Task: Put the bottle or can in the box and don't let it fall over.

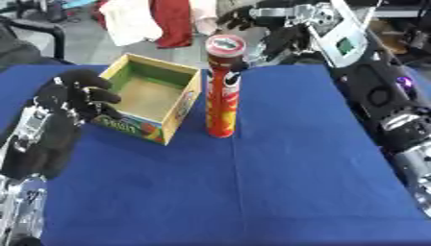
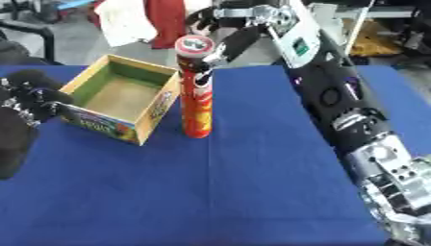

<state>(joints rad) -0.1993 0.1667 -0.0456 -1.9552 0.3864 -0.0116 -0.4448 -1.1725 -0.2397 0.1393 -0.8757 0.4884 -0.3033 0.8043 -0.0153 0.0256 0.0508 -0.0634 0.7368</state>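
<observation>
A tall red chips can with a red-and-white lid stands upright on the blue tablecloth, just right of the box. The open cardboard box, with green inner walls and a printed front, is empty. My right hand hovers behind the can's top. Its fingers are spread, and one fingertip reaches the can's right side just under the lid. My left hand hovers with curled fingers near the box's left front corner. It grips nothing that I can see.
The table's far edge runs just behind the box and can. White and red cloths hang beyond it. My right forearm stretches along the table's right side. Bare blue cloth lies in front of the box and can.
</observation>
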